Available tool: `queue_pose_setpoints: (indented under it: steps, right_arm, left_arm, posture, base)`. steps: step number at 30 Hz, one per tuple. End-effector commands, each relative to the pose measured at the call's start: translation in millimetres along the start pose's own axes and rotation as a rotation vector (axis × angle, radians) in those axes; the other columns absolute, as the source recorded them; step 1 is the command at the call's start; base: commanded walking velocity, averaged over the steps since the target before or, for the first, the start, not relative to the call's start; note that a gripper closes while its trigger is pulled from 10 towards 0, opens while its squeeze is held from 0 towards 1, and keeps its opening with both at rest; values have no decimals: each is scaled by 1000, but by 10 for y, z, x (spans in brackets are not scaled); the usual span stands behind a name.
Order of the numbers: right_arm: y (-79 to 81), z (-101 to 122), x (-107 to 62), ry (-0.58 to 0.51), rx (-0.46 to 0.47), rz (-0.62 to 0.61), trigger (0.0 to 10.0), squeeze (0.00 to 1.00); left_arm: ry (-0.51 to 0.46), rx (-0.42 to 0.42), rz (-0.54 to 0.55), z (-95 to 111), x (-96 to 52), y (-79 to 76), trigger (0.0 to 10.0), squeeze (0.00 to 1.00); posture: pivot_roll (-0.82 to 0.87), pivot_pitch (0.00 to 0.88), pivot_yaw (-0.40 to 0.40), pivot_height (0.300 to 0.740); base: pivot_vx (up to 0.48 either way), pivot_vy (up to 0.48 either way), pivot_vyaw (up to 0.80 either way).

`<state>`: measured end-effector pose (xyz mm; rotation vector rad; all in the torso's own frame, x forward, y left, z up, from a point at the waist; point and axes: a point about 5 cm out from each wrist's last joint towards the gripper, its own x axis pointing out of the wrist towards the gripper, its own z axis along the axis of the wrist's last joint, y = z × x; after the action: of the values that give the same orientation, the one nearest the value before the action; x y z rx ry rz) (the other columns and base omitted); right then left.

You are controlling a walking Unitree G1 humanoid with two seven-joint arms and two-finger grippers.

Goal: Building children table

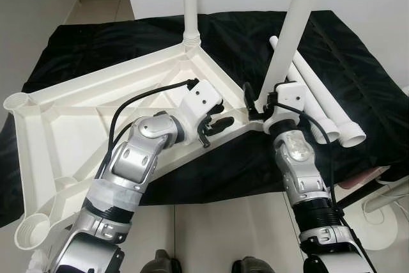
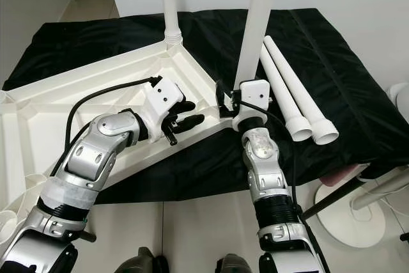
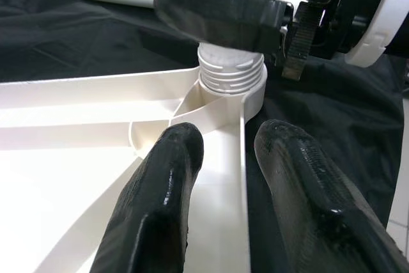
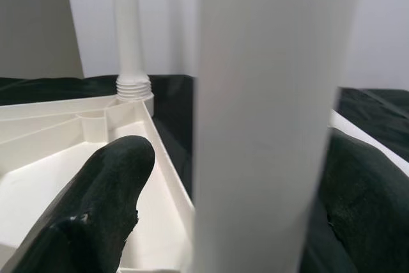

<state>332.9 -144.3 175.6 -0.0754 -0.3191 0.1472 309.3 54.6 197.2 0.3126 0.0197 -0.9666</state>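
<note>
Tabletop (image 1: 96,103) lies inverted on black-draped surface (image 1: 358,75); leg tops cut off. Right tool (image 1: 255,108) open around leg (image 1: 291,30) at near corner socket. Left tool (image 1: 214,126) open beside it. No writing legible.

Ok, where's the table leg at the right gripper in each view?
Left eye: leg slants up, right of centre.
Right eye: upright, centre top.
Left wrist: threaded base seated in tabletop corner.
Right wrist: close up, nearest white column.
Shared landmark: white tabletop.
</note>
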Motion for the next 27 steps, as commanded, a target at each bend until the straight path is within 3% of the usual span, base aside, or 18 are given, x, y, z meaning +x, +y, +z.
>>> queue_pose_setpoints:
  steps: [1,4,11,27]
  right_arm:
    - [14,-29,-32,19,9,27,10000,0]
    - [7,-44,-60,28,11,47,10000,0]
    - [-177,-50,-116,52,-16,32,10000,0]
    - [-127,-57,-95,61,-14,101,10000,0]
  left_arm:
    - [19,-18,223,-53,-42,120,10000,0]
    - [18,-29,239,-68,-50,128,10000,0]
    - [-61,-71,289,-39,-88,63,10000,0]
    - [-52,-38,231,-63,-154,58,10000,0]
  posture:
    - [-69,94,39,740]
    - [-78,100,41,740]
    - [-141,163,29,740]
    - [-122,189,56,740]
  base:
    - [0,0,0]
    - [0,0,0]
    - [0,0,0]
    - [0,0,0]
